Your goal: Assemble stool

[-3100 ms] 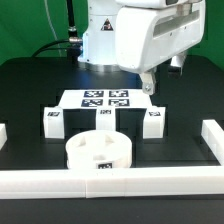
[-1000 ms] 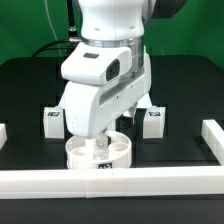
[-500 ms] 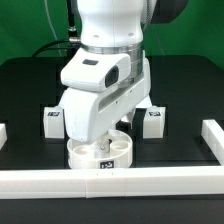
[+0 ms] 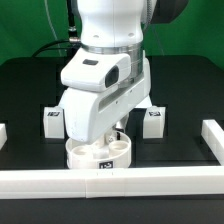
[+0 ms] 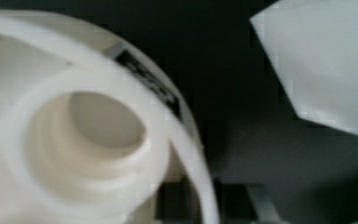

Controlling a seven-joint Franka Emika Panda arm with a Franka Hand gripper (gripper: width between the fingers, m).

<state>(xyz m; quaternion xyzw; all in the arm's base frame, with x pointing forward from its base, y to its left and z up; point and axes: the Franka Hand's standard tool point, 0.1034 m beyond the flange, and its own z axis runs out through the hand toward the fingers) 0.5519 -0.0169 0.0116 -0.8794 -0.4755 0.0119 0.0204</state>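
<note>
The white round seat disc lies on the black table just behind the front rail. My gripper is down on its right part, mostly hidden by the arm. In the wrist view the two dark fingers stand on either side of the disc's thin rim wall, closed in on it, beside a round socket. One white leg stands to the exterior view's left of the arm and another leg to its right. The third leg is hidden behind the arm.
White border rails run along the front, the exterior view's left and its right. The marker board is hidden behind the arm. A blurred white shape shows past the disc in the wrist view; I cannot tell what it is.
Since three seconds ago the arm has come forward and down from above the marker board onto the seat disc. Over the last second it has barely moved; the disc stays in place.
</note>
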